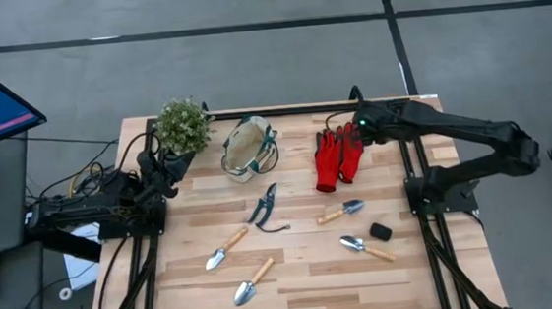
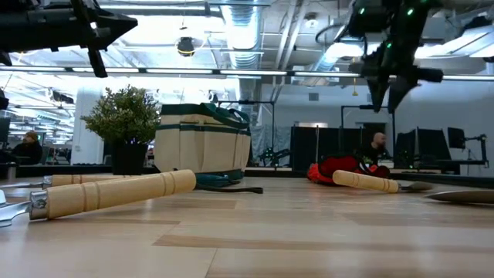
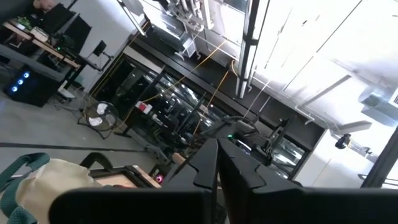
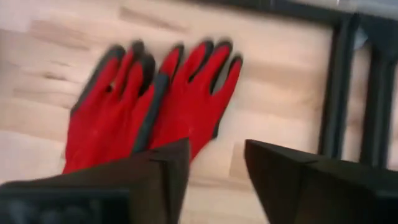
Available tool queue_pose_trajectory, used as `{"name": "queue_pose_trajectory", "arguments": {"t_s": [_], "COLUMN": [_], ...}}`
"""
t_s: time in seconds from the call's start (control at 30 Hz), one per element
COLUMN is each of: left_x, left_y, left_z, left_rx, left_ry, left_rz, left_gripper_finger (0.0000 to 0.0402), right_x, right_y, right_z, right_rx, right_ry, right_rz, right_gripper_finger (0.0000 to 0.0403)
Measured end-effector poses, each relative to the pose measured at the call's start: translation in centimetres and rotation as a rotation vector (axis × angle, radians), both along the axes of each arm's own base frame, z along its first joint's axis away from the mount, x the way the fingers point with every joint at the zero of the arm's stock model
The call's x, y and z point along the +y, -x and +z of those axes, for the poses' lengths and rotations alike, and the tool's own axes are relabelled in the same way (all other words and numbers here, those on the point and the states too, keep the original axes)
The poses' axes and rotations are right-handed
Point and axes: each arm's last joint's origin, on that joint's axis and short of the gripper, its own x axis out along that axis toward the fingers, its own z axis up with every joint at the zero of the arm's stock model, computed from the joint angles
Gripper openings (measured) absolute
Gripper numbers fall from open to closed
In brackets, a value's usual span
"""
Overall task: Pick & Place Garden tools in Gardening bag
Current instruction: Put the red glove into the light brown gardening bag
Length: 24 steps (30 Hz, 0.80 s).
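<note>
My right gripper (image 4: 214, 171) hangs open and empty above the red gloves (image 4: 149, 102) on the table – they lie overlapped, so I risk pinching only one glove and dropping the other before the gardening bag (image 1: 249, 149).

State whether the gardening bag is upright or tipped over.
Upright. The gardening bag stands on its base beside the plant in the low view, and the high view looks down into its open mouth.

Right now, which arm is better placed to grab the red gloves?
The right. Its gripper hangs open over the red gloves, fingers apart in its wrist view. The left gripper sits by the plant, with the bag between it and the gloves.
</note>
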Motion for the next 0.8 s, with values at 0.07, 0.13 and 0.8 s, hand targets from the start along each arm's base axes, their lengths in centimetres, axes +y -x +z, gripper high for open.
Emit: {"name": "queue_pose_trajectory", "arguments": {"t_s": [0.07, 0.13, 0.8], "left_x": [0.0, 0.0, 0.0], "left_y": [0.0, 0.0, 0.0], "left_z": [0.0, 0.0, 0.0], "left_rx": [0.0, 0.0, -0.003], "left_ry": [0.0, 0.0, 0.007], "left_rz": [0.0, 0.001, -0.001], "left_gripper_finger": [0.0021, 0.0025, 0.0038], "right_x": [-0.6, -1.3, -6.1], "right_y": [-0.5, -1.1, -2.3], "right_z": [-1.1, -2.2, -12.1], "right_rx": [0.027, 0.041, 0.053], "right_ry": [-0.056, -0.096, -0.344], "right_rz": [-0.011, -0.034, -0.174], "right_gripper_finger": [0.0198, 0.0232, 0.0248]}}
